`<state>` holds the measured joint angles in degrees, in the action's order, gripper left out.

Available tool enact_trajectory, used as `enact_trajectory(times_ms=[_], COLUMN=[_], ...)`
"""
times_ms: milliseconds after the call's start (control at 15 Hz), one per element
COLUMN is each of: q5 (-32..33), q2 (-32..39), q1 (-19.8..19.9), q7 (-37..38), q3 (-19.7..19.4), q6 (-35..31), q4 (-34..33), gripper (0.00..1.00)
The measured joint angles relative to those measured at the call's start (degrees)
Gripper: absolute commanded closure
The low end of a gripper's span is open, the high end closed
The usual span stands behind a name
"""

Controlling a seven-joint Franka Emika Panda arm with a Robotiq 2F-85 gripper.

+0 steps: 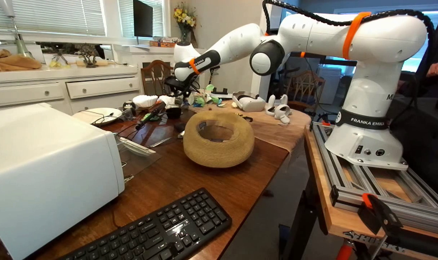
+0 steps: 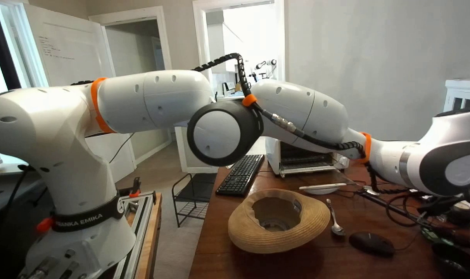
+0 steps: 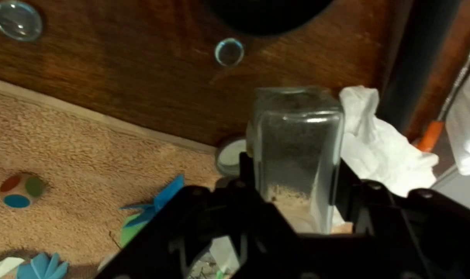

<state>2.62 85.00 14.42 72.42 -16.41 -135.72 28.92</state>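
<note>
Black end effector [image 3: 294, 174] snug around a clear, boxy container [image 3: 297, 145] (glossy, straight-edged)

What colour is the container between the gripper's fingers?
The container is clear and see-through; the wrist view shows it best.

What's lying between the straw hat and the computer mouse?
A spoon lies on the table between the hat and the mouse, as seen in an exterior view.

The wooden table [image 1: 164, 177] carries a straw hat [image 1: 219, 153] and keyboard [image 1: 163, 229].
</note>
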Motion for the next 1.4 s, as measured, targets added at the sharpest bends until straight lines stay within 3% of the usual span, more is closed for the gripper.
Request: enact_trajectory(times_ms=[333,400,667,733,1067,1400], q5=[7.33,7.74,7.37,7.37,8.15,10.17], q2=[0.04,0.04,-0.45,-0.49,-0.43,-0.10], q1=[-5.65,-6.38,-6.82,-6.81,-8.19,-16.07], q7=[13.77,15.70,16.05,16.05,13.22,9.41], q3=[-11.70,-13.22,-12.29,-12.29,-12.60,-12.77], q6=[-5.65,-5.68,-4.34,-4.33,-3.99,-1.14], q4=[1.28,1.42,1.65,1.72,1.77,1.82], gripper=[0.76,0.51,0.51,0.76,0.76,0.76])
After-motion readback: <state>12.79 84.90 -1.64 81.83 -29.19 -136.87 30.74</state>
